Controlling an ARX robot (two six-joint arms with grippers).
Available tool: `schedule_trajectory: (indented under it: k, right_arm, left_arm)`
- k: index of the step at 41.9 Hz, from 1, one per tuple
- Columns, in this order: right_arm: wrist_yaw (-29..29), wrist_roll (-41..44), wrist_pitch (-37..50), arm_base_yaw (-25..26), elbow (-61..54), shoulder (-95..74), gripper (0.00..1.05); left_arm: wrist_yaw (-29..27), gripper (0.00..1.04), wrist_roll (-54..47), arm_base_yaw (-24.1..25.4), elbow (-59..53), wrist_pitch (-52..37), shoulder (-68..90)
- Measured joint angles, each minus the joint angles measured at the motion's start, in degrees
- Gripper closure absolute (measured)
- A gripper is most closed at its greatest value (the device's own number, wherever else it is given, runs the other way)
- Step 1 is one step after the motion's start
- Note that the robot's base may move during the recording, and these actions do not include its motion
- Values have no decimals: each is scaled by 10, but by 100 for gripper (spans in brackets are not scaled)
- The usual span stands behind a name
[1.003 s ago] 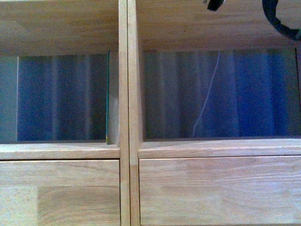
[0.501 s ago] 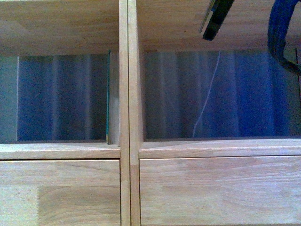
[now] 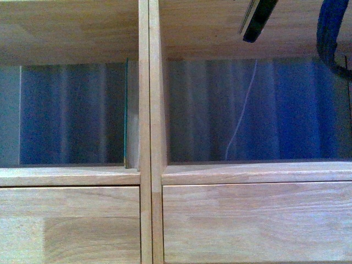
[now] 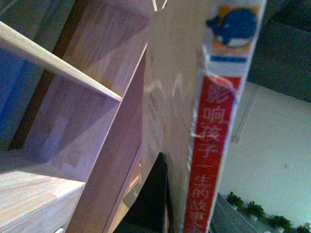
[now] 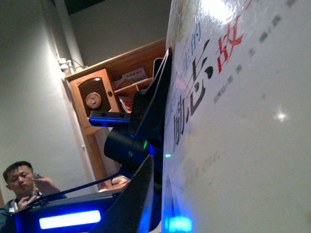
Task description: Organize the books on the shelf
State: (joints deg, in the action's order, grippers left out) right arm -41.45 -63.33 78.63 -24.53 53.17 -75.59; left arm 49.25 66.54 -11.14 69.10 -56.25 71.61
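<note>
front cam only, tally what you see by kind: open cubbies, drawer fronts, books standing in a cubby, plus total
open cubbies: 2 (left cubby, right cubby)
drawer fronts: 2 (left drawer front, right drawer front)
books standing in a cubby: 1 (slim teal-edged book, left cubby)
total: 5

**Edges, blur and blocked sightlines**

The light natural-wood bookcase [image 3: 149, 165] overruns the front view's edges. In its left cubby the slim teal-edged book [image 3: 126, 115] stands edge-on, cover hidden. Beside the bookcase, the white softcover book with red-marked spine [image 4: 214, 145] is cropped and blurred, and it hides one finger of the left gripper [image 4: 165, 204]. A glossy white book cover [image 5: 243, 126] screens the right gripper [image 5: 165, 121]. Neither grip can be judged.
</note>
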Motion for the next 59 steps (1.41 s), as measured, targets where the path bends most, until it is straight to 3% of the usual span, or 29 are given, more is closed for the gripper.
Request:
schedule_trajectory:
  k: [11, 19, 28, 35, 45, 49, 59]
  right_arm:
    - [10, 5, -13, 16, 0, 2, 29]
    - [26, 43, -66, 70, 0, 14, 6]
    - [145, 188, -231, 171, 26, 54, 7]
    - [239, 410, -353, 249, 35, 96, 7]
    - [246, 588, -366, 340, 15, 150, 7]
    - [232, 603, -366, 365, 0, 173, 7]
    - [181, 601, -368, 398, -71, 249, 7]
  left_arm:
    - [-12, 98, 29, 52, -17, -31, -14]
    - [-15, 98, 19, 106, -40, -9, -48]
    - [-73, 98, -132, 148, -81, 140, -115]
    - [-130, 98, -303, 160, -83, 247, -112]
    - [-230, 98, -444, 174, -75, 291, -52]
    - [-271, 98, -504, 173, -55, 300, -20]
    - [-312, 98, -598, 160, 35, 320, 77]
